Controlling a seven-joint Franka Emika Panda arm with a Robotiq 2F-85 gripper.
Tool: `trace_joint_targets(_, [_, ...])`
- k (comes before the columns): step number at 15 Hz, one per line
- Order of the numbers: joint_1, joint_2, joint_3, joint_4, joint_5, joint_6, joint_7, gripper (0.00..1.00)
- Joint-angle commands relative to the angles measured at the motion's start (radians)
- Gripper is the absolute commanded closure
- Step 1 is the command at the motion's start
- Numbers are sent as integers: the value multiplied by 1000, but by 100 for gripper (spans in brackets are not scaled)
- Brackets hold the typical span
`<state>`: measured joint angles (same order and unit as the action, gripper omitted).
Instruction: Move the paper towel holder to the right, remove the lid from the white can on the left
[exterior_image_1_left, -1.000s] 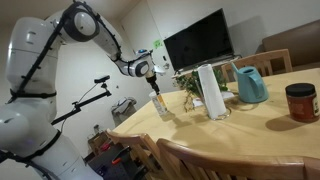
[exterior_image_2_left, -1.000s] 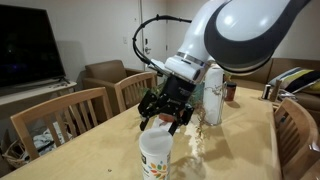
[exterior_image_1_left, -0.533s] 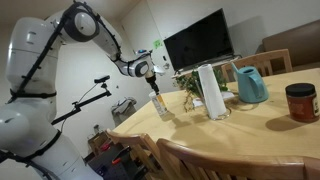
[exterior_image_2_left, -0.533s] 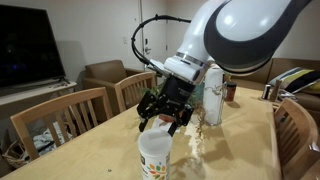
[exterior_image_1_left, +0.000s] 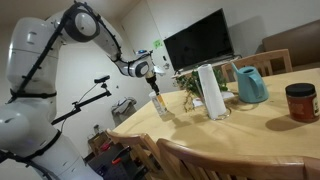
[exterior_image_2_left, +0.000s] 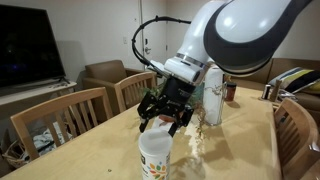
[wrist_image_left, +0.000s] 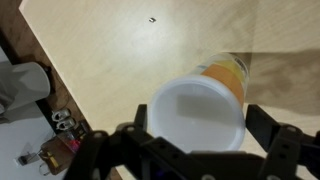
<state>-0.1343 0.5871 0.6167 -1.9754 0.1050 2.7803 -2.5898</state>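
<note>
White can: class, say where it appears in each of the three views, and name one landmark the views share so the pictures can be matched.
Exterior view: the white can stands left of the paper towel holder, under the gripper.
Exterior view: bottom centre, below the gripper.
Wrist view: centre, seen from above.
Shared landmark: the open gripper poised over it.

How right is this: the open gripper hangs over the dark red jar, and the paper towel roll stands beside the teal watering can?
Not quite. The open gripper hangs over the white can, not the dark red jar, as the wrist view shows. That jar stands apart from the gripper, in an exterior view. The rest is right.
</note>
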Motion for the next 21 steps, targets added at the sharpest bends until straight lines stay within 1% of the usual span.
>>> trace_joint_targets(1, [6, 4, -5, 14, 11, -2, -27, 0])
trace_joint_targets(5, [9, 8, -7, 18, 9, -6, -24, 0])
trace_joint_targets(9, [15, -14, -7, 3, 6, 5, -17, 0])
trace_joint_targets(21, [73, -190, -6, -90, 10, 62, -2, 0])
